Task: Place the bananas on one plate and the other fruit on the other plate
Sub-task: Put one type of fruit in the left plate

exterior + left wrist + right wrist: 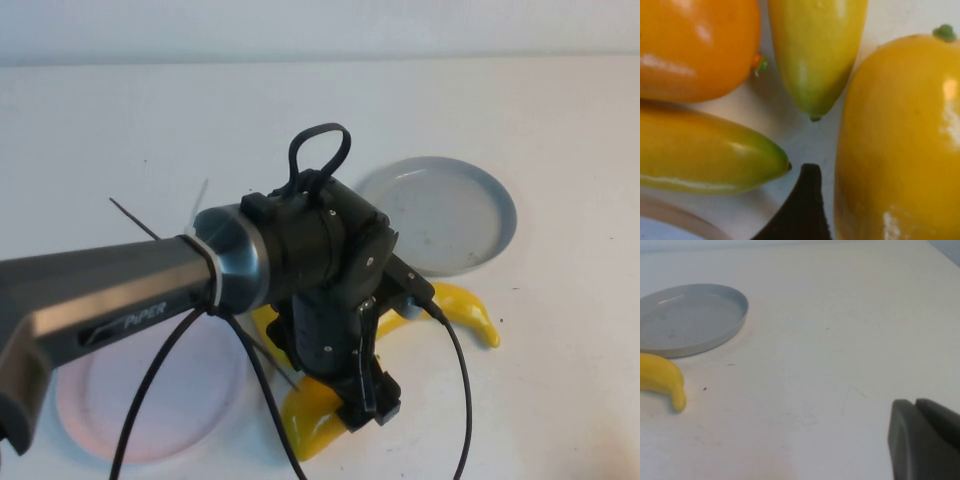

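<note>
- The bananas [315, 420] lie on the white table [560, 150]: we see one poking out under the left arm beside the pink plate in the high view, the other [470, 312] curving out toward 4 o'clock, just below the grey plate.
- The pink plate [120, 410] sits at 8 o'clock, partly covered by the left arm; we see nothing on its visible part.
- The left tool [365, 395] hangs low over the fruit cluster at the centre, fingers spread apart and holding nothing.
- In the left wrist view we see an orange-tinted mango [695, 47], a yellow mango [900, 140] and two banana tips between them, all close together.
- The grey plate [450, 215] lies at 2 o'clock, bare.
- The right tool [925, 440] shows only in its own wrist view, fingers together, above bare table, well apart from the grey plate.
</note>
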